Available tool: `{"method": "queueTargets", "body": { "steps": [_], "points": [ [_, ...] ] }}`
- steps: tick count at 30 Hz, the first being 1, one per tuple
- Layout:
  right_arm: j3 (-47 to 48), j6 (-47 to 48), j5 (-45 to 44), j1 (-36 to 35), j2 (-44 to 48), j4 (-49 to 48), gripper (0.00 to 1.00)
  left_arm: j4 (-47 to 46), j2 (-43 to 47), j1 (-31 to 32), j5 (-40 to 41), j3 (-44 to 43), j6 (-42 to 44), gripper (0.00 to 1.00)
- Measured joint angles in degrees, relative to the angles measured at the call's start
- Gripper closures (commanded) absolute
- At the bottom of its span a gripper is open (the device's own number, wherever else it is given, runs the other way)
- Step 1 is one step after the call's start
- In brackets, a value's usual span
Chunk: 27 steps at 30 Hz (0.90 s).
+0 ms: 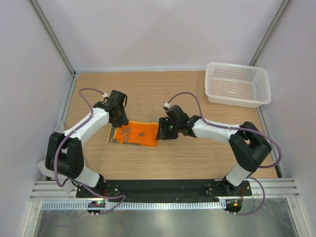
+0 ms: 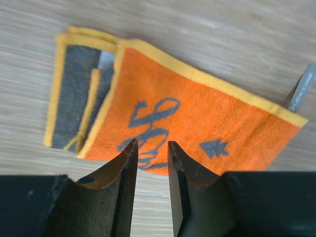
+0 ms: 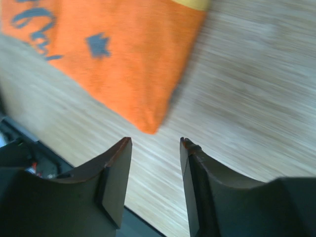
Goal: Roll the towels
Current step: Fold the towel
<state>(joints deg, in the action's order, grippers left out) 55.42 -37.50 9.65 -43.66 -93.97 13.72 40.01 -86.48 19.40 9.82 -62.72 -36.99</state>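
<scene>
The orange towel (image 1: 136, 134) lies on the wooden table, folded, its left end turned over to show a dark grey underside with a yellow edge (image 2: 74, 89). It has grey lettering and a small grey mark. My left gripper (image 1: 118, 118) is open and empty, its tips just above the towel's near edge in the left wrist view (image 2: 150, 144). My right gripper (image 1: 162, 132) is open and empty at the towel's right end; its tips (image 3: 155, 140) hang just short of the towel's corner (image 3: 148, 126). The light-grey towel is out of view.
A white perforated basket (image 1: 208, 81) stands at the back right of the table. Pale walls close the table on the left, back and right. The black base plate (image 1: 163, 187) runs along the near edge.
</scene>
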Motion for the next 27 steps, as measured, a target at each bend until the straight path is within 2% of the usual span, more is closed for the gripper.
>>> {"method": "queueTargets", "body": {
  "steps": [2, 7, 10, 17, 27],
  "points": [
    [0.09, -1.40, 3.89, 0.00, -0.52, -3.23, 0.63, -1.95, -0.66, 0.11, -3.02, 2.25, -0.63, 0.70],
    [-0.02, -6.62, 12.92, 0.00, -5.66, -14.58, 0.71, -4.02, -2.67, 0.11, -6.05, 5.57, -2.08, 0.74],
    [-1.20, -9.40, 16.28, 0.00, -9.01, -20.31, 0.73, -4.55, -3.80, 0.11, -6.45, 6.25, -2.71, 0.75],
    [-6.03, -11.54, 19.17, 0.00, -13.09, -25.20, 0.76, -4.61, -3.91, 0.11, -4.85, 8.68, -3.56, 0.75],
    [-10.25, -13.18, 20.72, 0.24, -13.35, -33.48, 0.77, -3.54, -3.91, -1.77, -0.68, 10.99, -4.83, 0.75]
  ]
}}
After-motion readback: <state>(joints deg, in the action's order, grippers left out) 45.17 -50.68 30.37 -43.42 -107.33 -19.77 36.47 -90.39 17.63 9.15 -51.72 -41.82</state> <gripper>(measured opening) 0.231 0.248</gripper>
